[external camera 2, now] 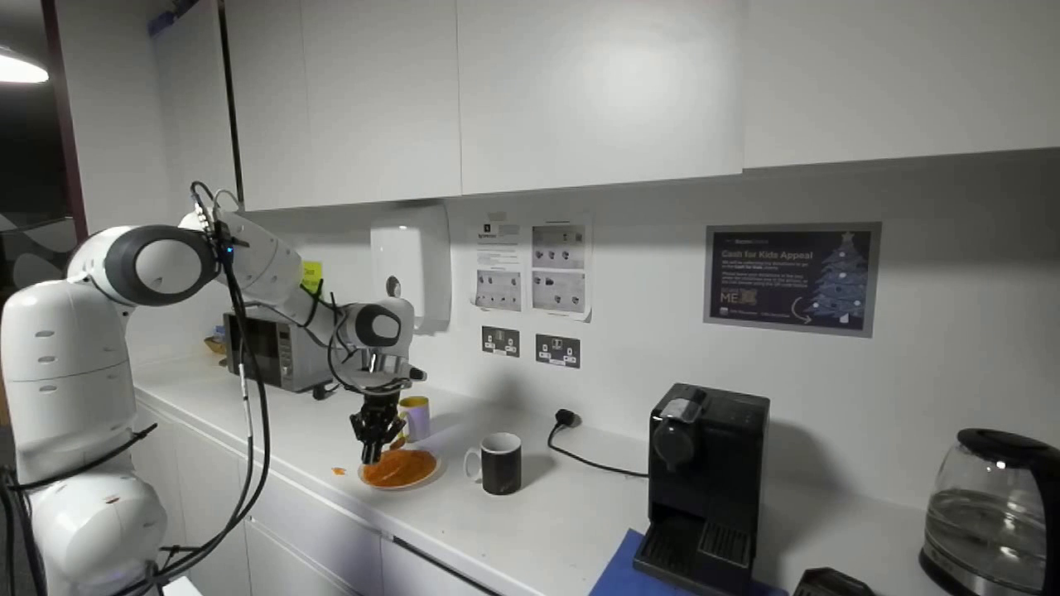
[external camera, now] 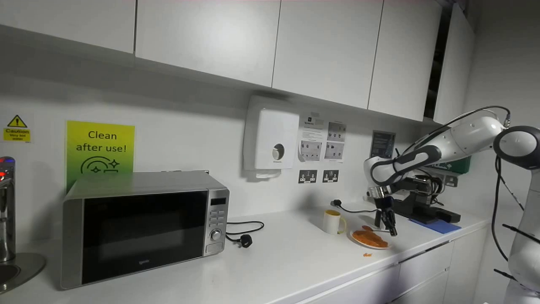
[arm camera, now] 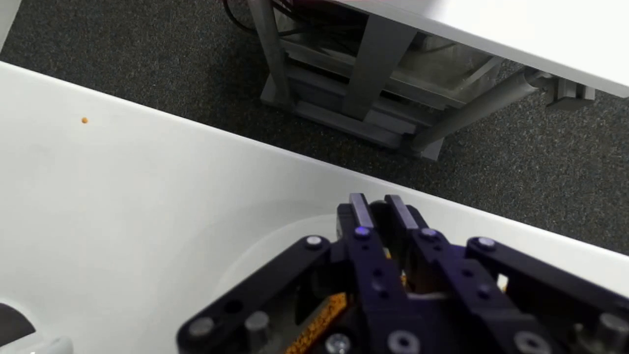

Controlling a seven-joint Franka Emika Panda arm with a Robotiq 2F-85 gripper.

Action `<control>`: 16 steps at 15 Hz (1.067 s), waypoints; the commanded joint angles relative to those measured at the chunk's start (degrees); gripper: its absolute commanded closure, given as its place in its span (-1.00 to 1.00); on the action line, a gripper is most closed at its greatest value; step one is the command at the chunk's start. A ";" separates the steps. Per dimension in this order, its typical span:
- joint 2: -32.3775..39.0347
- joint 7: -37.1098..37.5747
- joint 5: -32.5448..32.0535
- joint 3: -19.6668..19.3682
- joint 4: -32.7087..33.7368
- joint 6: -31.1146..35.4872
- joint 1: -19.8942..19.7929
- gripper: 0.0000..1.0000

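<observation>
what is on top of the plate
Orange food lies spread over the plate. What looks like a spoon reaches over it from the gripper; whether it touches the food cannot be told. The plate's surface beneath the food is covered and cannot be seen.

Both exterior views face the wall aslant from in front of the worktop: in an exterior view the microwave end is near, in an exterior view the coffee machine end. They share the stretch between. From close above, the wrist view looks down past the jaws, over the front edge to the floor. All three include the plate.
</observation>
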 commanded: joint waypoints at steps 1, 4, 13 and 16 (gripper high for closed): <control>-3.12 -1.56 1.06 -0.46 -0.96 -0.39 -0.26 0.93; -3.66 -1.26 1.44 -0.64 -0.49 -1.17 -0.31 0.93; -5.05 0.00 2.12 -1.02 0.85 -3.03 -0.33 0.93; -5.44 0.45 1.90 -0.95 1.20 -3.29 -0.26 0.93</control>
